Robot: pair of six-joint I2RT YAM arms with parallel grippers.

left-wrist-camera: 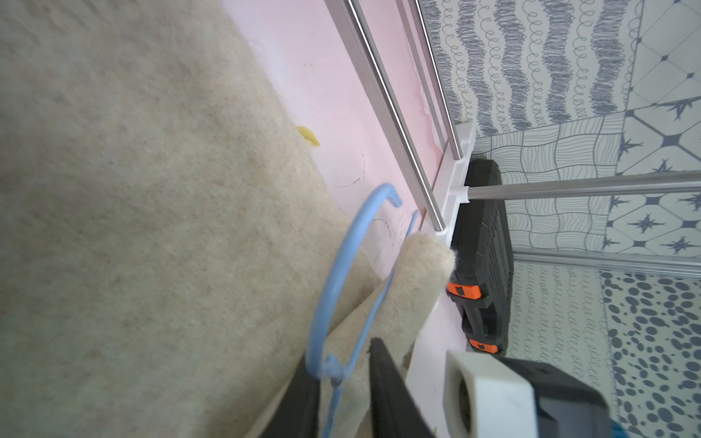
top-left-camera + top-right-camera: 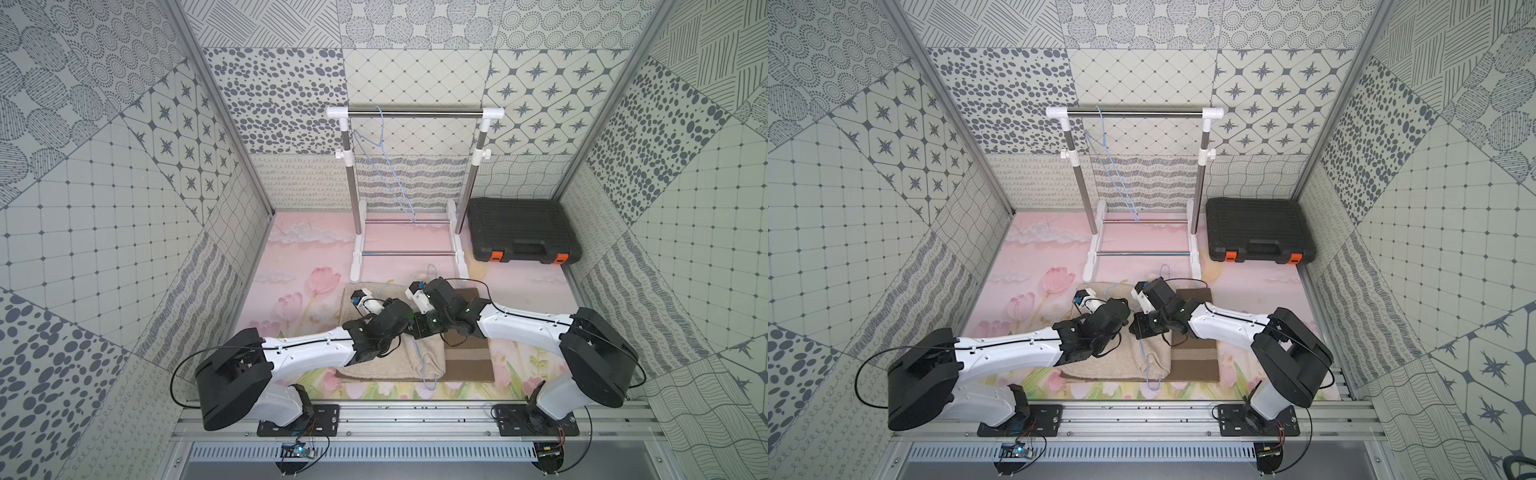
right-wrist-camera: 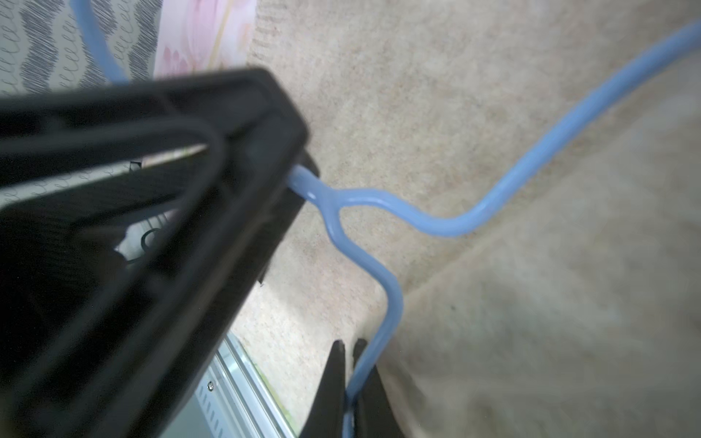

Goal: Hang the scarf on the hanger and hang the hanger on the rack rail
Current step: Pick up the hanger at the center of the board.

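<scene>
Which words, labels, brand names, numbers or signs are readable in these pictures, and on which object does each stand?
No text can be read in any view.
Black case: no legible label or brand.
Circuit board at the very front: any print is too small.
Dark scribbles on the pink mat: no readable letters.
Wall panels: loops, dots and stars only.

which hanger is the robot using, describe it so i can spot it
In front of the clothes rack lies a beige scarf. The light-blue wire hanger rests on it, gripped by the right pincer; its twin hangs from the rack's rail.
</scene>
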